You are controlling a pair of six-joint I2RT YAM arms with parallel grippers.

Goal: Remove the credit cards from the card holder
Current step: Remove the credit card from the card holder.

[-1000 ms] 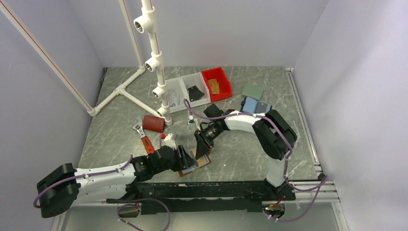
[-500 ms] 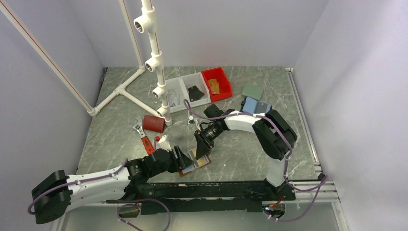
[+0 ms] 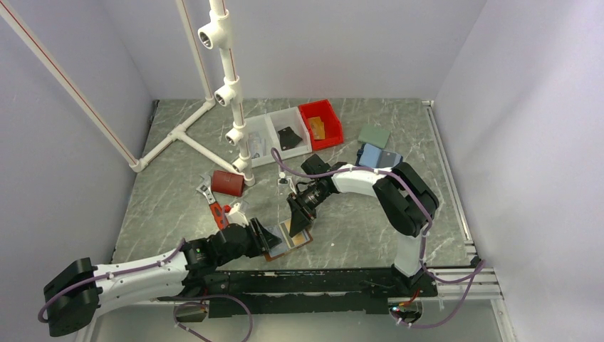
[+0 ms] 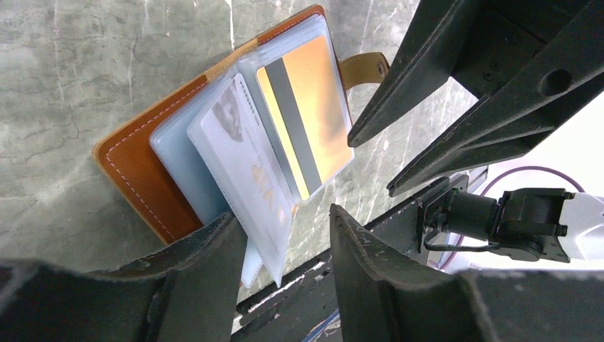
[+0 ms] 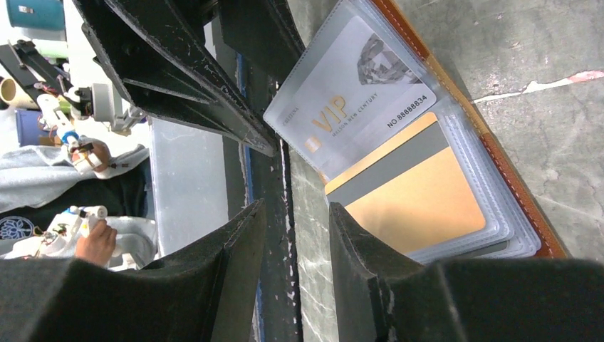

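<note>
Hovering at the near edge of the table [image 4: 71, 71], the left gripper [image 4: 285, 242] has its jaws parted, and the bottom corner of a lifted clear sleeve pokes between them; whether a finger touches it, I cannot tell. That sleeve carries a pale card [image 4: 242, 164] and belongs to the card holder [image 4: 135, 171], which lies open and flat, a gold card [image 4: 306, 121] showing on the page behind.

Just beyond, the right gripper [image 5: 293, 242] points down at the holder's far side, jaws narrowly apart and holding nothing.

The main risk, as I judge it, is pinching sleeve and card together, which would drag the unpinned holder instead of freeing the card. The two grippers are also close enough to collide.

Farther back sit a dark red box [image 3: 228, 183] and a blue case [image 3: 377, 156], well apart.
</note>
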